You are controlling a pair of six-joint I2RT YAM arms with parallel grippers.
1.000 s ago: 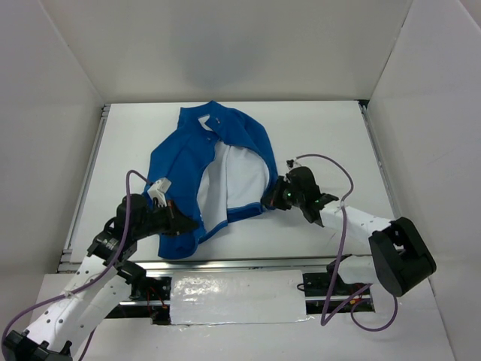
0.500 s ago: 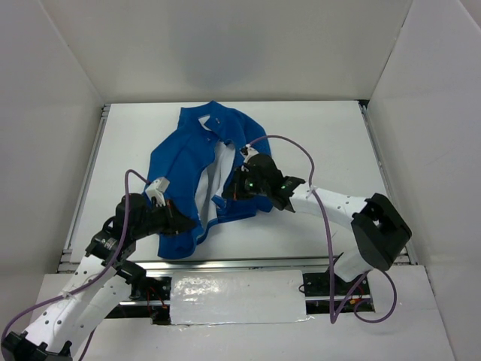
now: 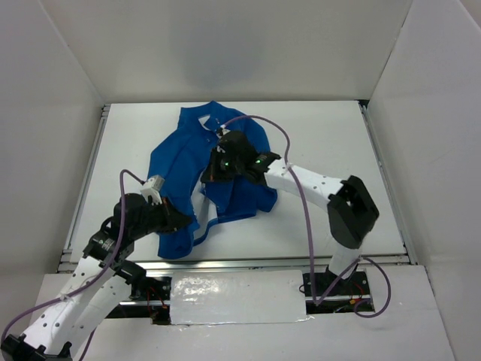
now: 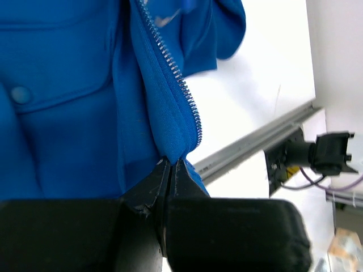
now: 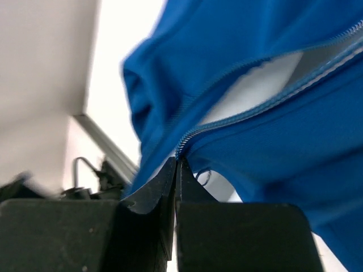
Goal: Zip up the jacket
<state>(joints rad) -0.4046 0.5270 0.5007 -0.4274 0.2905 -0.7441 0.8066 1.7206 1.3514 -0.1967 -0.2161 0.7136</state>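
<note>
The royal-blue jacket (image 3: 180, 162) lies on the white table, collar at the far end. My left gripper (image 3: 185, 223) is shut on its bottom hem; in the left wrist view the jaws (image 4: 170, 164) pinch blue fabric at the lower end of the zipper teeth (image 4: 170, 62). My right gripper (image 3: 211, 174) is shut on the jacket's right front edge, held over the left front. In the right wrist view the jaws (image 5: 177, 161) pinch the zipper edge (image 5: 255, 107), with a sliver of white lining (image 5: 266, 76) behind. The two zipper sides are apart.
A metal rail (image 3: 225, 263) runs along the table's near edge and another (image 3: 89, 180) along the left side. White walls close in the left, right and far sides. A black connector (image 4: 317, 156) sits beyond the rail in the left wrist view.
My right gripper has moved left and farther away, dragging the jacket's right front panel over the white lining, which is now almost covered. The left arm has barely moved.
</note>
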